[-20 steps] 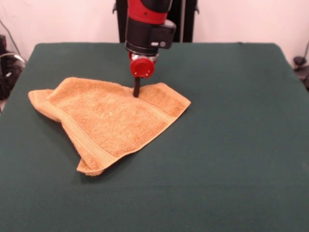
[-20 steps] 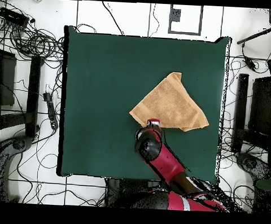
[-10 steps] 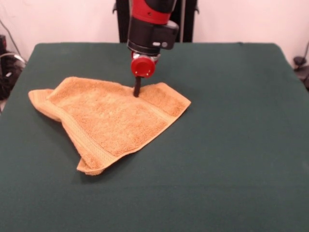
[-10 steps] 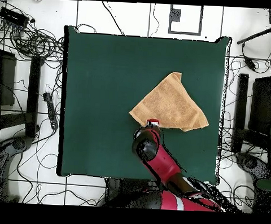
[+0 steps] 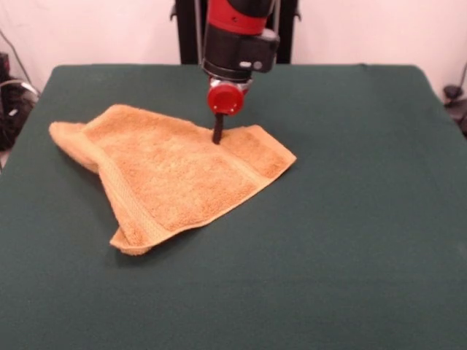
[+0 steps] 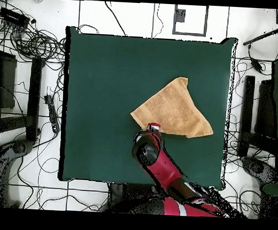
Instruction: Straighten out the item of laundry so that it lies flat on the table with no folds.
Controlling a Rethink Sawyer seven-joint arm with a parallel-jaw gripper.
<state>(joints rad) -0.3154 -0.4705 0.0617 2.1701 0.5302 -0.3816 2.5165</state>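
My gripper (image 5: 217,135) is pinched shut on the far edge of the towel (image 5: 171,175), tips low w/ the cloth caught between them; towel lies left of centre on the table (image 5: 350,219), folded into a rough triangle, one layer doubled over.

Risks: a drag may slide the whole bundle w/o opening the fold, since felt grips terry; thin pinch could slip off the hem.

Table felt dark green, w/ plenty of room right and near; cables (image 6: 29,38) on floor around it.
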